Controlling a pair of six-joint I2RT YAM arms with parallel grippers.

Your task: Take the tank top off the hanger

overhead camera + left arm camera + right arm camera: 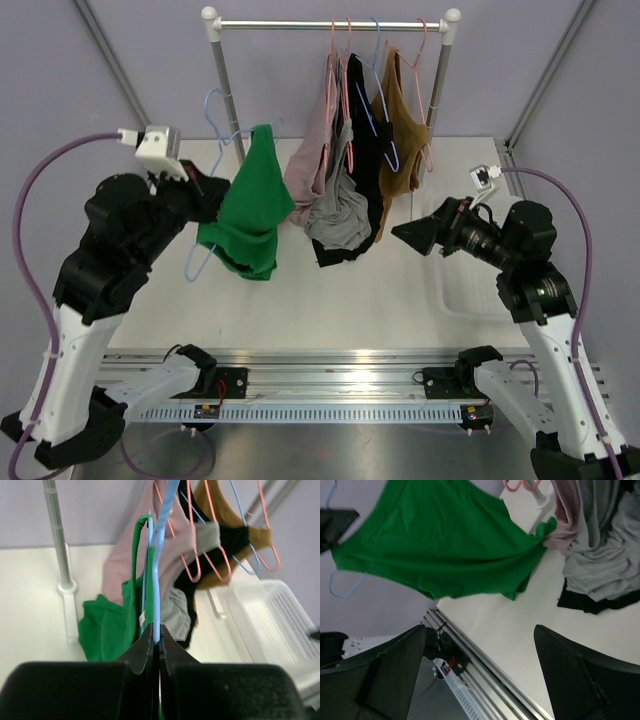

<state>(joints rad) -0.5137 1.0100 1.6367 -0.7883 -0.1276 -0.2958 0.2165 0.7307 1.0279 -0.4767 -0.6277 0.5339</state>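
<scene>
Green cloth is what I pick out first from the top camera: the green tank top (250,205) hangs in the air over the left part of the table (380,290), draped on a blue hanger (214,108). The hanger's hook sits left of the rack's post, off the rail (330,23). My left gripper (218,190) meets the hanger at the garment's left edge. My right gripper (415,235) hovers well apart from it on the right, pointing toward the clothes on the rail: a pink piece (315,160), a grey one (340,215), a black one (362,150) and a brown one (402,130). A white basket (470,298) lies below the right arm.

From the left wrist, the left gripper (156,630) has its jaws pressed together on the blue hanger (163,550), pinching the wire. The green tank top (107,630) bunches to the left of the wire, one strap looped over it. Behind are the rack post (56,535), coral hangers (200,560) and the white basket (280,615).

From the right wrist, the right gripper (480,630) stands wide apart with nothing between its fingers (385,675). The green tank top (440,545) spreads across the upper frame, clear of the fingers, with a loop of the blue hanger (342,586) showing at its left edge. The grey piece (600,560) hangs at the right.
</scene>
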